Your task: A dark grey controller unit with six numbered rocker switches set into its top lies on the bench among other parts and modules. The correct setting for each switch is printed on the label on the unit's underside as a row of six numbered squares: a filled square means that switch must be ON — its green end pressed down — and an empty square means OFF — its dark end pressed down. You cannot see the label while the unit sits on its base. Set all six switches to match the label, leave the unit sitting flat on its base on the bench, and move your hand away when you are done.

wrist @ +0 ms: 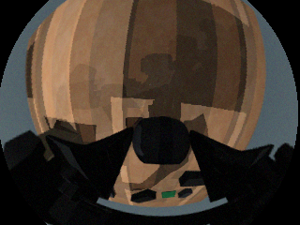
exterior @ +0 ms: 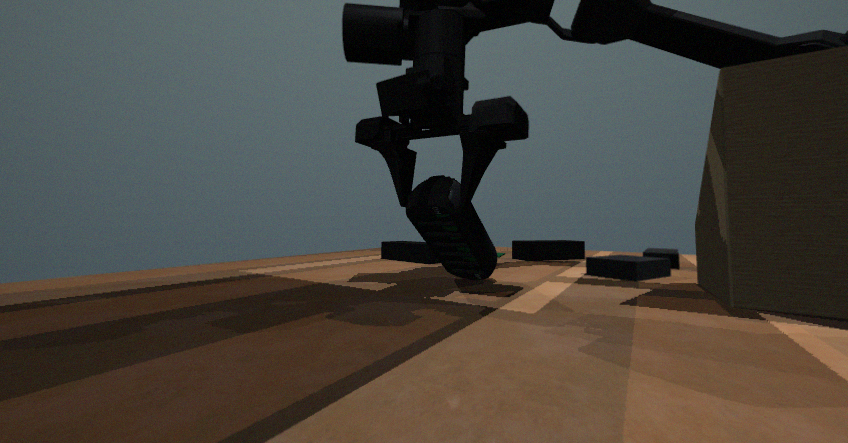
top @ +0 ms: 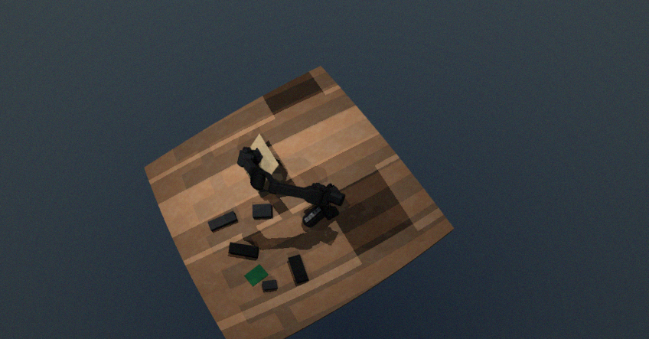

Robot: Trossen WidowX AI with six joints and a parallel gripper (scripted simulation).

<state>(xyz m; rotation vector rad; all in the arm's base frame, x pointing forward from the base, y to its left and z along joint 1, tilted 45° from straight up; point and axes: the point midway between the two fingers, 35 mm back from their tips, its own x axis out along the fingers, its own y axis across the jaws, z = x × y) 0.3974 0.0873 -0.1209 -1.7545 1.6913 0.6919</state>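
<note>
Your pincer [top: 328, 210] [exterior: 437, 203] [wrist: 161, 131] clamps the switch box [top: 312, 216] [exterior: 452, 232] [wrist: 161, 141], its long axis steeply tilted, low end seemingly toward the bench's [top: 327, 140] [exterior: 416, 373] [wrist: 105, 56] left edge.

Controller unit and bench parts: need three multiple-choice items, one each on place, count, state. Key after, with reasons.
1. Where is the green square?
A) On the controller unit
B) Beside the smallest dark block
C) Between the claw fingers

2. Loose dark blocks besides the unit, top view?
A) Two
B) Eight
C) Five

3. How is the unit posed?
A) Tilted steeply, upper end in the claw
B) Flat on its base
C) Flat, switches down

Key:
1 B: the top view shows them side by side.
2 C: five separate blocks show there.
3 A: the exterior view shows it leaning, its upper end between the fingers.
</note>
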